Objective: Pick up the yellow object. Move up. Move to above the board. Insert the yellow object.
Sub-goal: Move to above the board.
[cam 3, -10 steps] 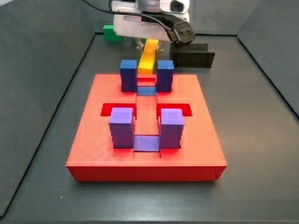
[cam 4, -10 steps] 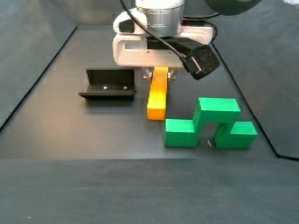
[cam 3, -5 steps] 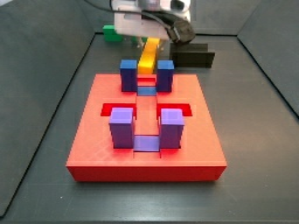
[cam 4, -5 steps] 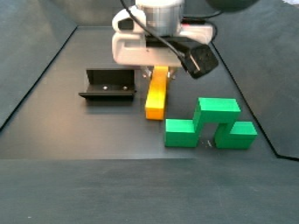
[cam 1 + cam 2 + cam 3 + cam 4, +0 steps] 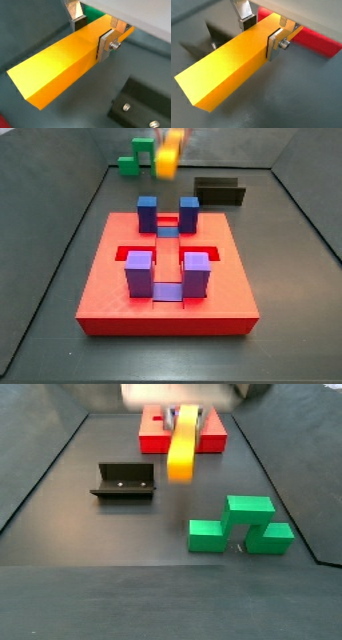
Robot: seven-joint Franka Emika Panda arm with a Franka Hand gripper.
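My gripper (image 5: 92, 34) is shut on the yellow object (image 5: 63, 67), a long yellow-orange bar; the silver fingers (image 5: 276, 44) press on its two long sides near the middle in both wrist views. The bar (image 5: 183, 442) hangs in the air, motion-blurred, above the floor between the fixture and the board. In a side view it (image 5: 168, 156) floats beyond the board's far edge. The board (image 5: 107, 278) is a red slab with blue and purple posts (image 5: 139, 270); its edge shows in a wrist view (image 5: 314, 41). The gripper body (image 5: 181, 394) is a blur at the frame's top.
The black fixture (image 5: 123, 481) stands on the floor beside the bar's path, also seen in a side view (image 5: 221, 190) and a wrist view (image 5: 143, 102). Green blocks (image 5: 241, 524) sit on the floor away from the board (image 5: 214, 434); they also show behind the bar (image 5: 134, 156).
The gripper has risen with the yellow bar, lifting it off the floor; the gripper body has mostly left the top of both side views. The board, fixture and green blocks have not moved.
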